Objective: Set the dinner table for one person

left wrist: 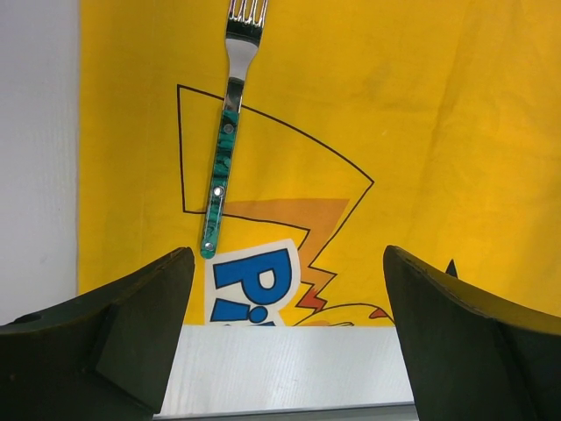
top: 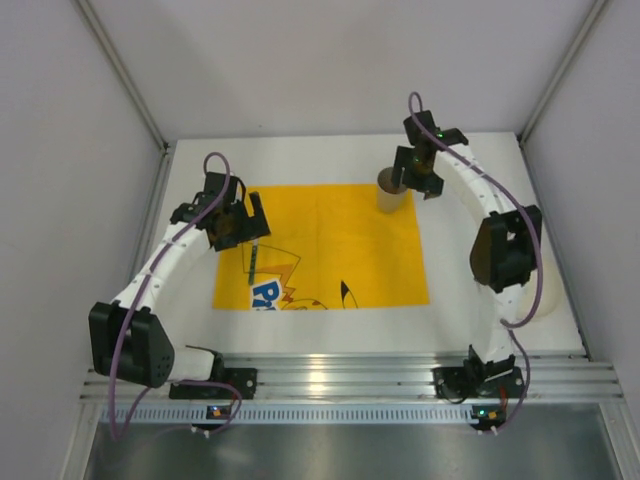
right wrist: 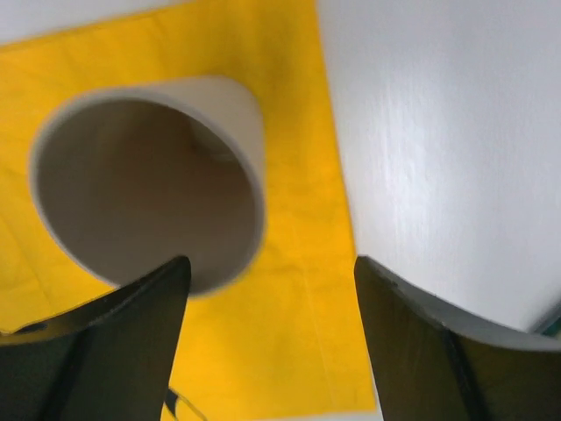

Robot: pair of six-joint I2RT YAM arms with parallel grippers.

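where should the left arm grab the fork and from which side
Probably the green handle, near its middle, from straight above, jaws across its narrow width. The fork lies flat on the yellow cloth, so only its slim sides can be pinched.

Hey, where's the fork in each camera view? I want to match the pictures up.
Top external: the fork lies on the left part of the yellow cloth.
Left wrist: fork upper left of centre, tines at the top edge, green handle below.
Right wrist: not in it.
Shared landmark: the yellow cloth, in all three.
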